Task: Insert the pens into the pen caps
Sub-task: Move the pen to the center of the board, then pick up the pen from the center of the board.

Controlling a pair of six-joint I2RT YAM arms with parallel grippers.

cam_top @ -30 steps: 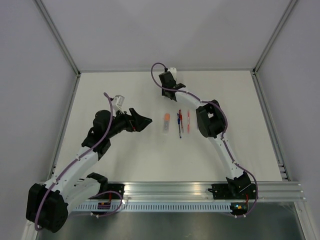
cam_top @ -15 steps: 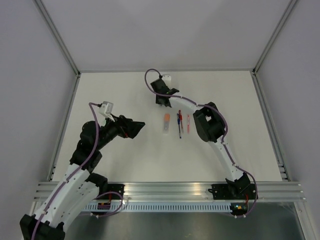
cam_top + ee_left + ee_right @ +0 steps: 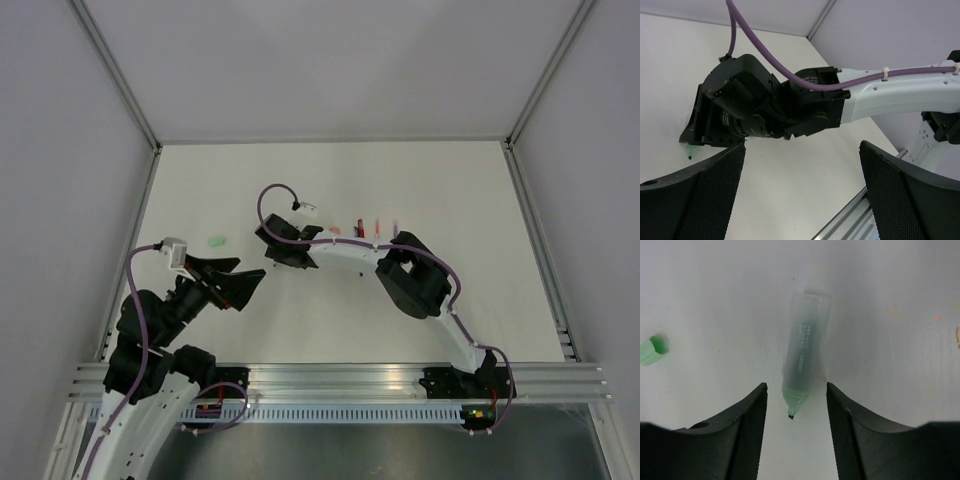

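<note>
Right gripper (image 3: 796, 387) spread open, straddling green pen (image 3: 805, 350) lying on table (image 3: 715, 290), gaps both sides; mint cap (image 3: 652, 350) to its left; left gripper (image 3: 802, 150) wide open, near-left

- The pen (image 3: 805, 352) had a smooth, frosted, translucent plastic barrel and a green tip.
- The cap (image 3: 652, 350), left of the pen, looked like matt mint plastic, though it was blurred.
- The table (image 3: 890, 280) under the pen was matt white.
- The right fingers (image 3: 742, 435), either side of the pen, were matt black and finely textured.
</note>
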